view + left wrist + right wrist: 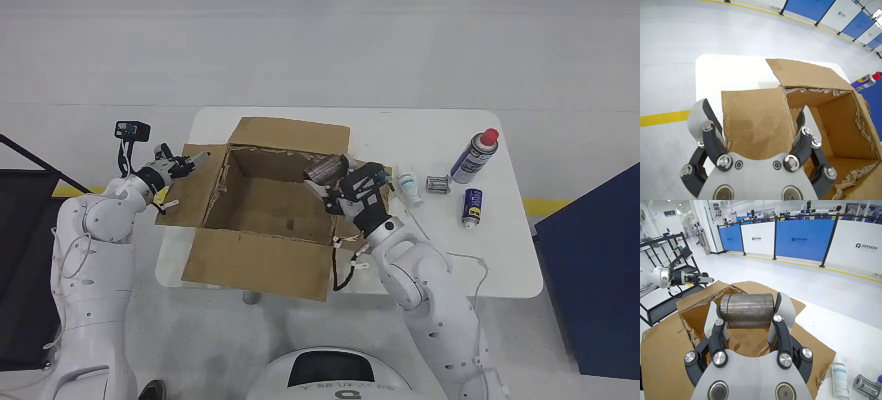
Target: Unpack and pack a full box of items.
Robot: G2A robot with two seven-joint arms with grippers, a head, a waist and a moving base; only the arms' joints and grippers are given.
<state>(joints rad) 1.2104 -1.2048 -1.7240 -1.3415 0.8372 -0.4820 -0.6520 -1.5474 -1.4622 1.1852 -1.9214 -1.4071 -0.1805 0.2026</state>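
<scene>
A big brown box (270, 210) sits on the white table (480, 250). Its top is open and its four flaps are folded out flat. The edges of the box are torn and ragged.

The right pincer (747, 306) is closed tight on a metal roll (745, 315). The roll is grey and shiny and it lies on its side between the two fingers. The pincer holds it up in the air, over the right side of the open box, near the right wall.

The left pincer (754, 106) is spread wide with nothing in it. It hangs over the flap (755, 117) on the left side of the box. I cannot tell if it touches the flap.

More things lie on the table to the right of the box. A white bottle (408, 186) lies on its side just beside the box's right flap. Next to it is a small metal part (437, 185) with bars, like a tiny cage. Farther right, a blue spray can (474, 154) with a red cap stands upright. Near it is a small blue can (472, 207).
</scene>
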